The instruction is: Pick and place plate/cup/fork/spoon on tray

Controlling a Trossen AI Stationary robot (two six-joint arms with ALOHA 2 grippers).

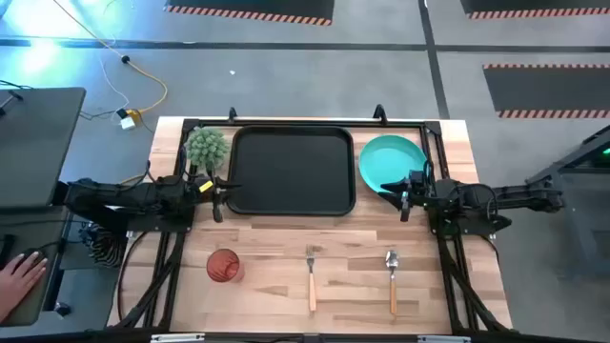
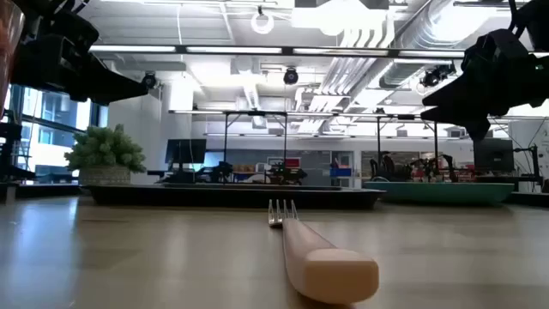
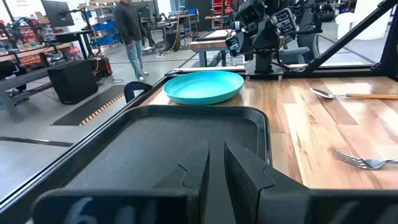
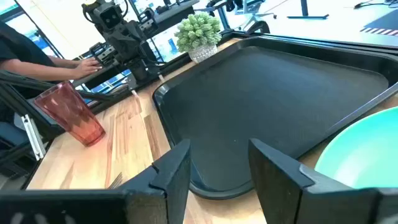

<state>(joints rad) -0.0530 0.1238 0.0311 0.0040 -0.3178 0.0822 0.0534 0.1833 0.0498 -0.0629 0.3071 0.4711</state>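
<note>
The black tray [image 1: 291,170] lies at the table's far middle. The teal plate [image 1: 391,160] lies flat on the table to the tray's right. The red-brown cup [image 1: 224,266] stands upright at the near left. The fork [image 1: 311,276] and the spoon [image 1: 392,281] lie flat near the front edge, handles toward it. My left gripper [image 1: 220,198] hovers at the tray's near left corner, its fingers [image 3: 216,168] almost together and empty. My right gripper [image 1: 403,197] hovers by the plate's near edge, open and empty [image 4: 219,168].
A green spiky potted plant [image 1: 206,148] stands at the tray's far left corner. A person's hand [image 1: 19,276] rests on a desk left of the table. Bare wood lies between the cup, the fork and the spoon.
</note>
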